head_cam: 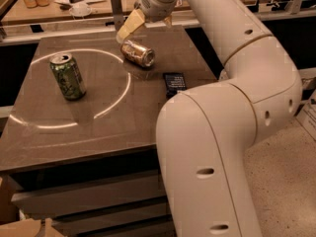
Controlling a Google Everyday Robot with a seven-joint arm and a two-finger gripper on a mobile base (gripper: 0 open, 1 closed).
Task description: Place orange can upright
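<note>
tool (145,30): hangs over the far edge of the counter (74,137), at the end of the arm (237,83) that comes in from the right; the two tan fingers (129,26) look spread, with nothing between them
orange can (138,53): just below the tool, lying on its side on the counter, silver end toward the right; the longer finger's tip is close by the can's left end, and whether they touch cannot be told
packet (175,81): below and a little right of the tool, past the orange can, flat and dark, its near end hidden by the arm
green can (67,76): below and well left of the tool, upright, apart from the orange can
ring of light (112,105): a bright circle on the counter, below-left of the tool, around the green can; the orange can lies at its far right edge
</note>
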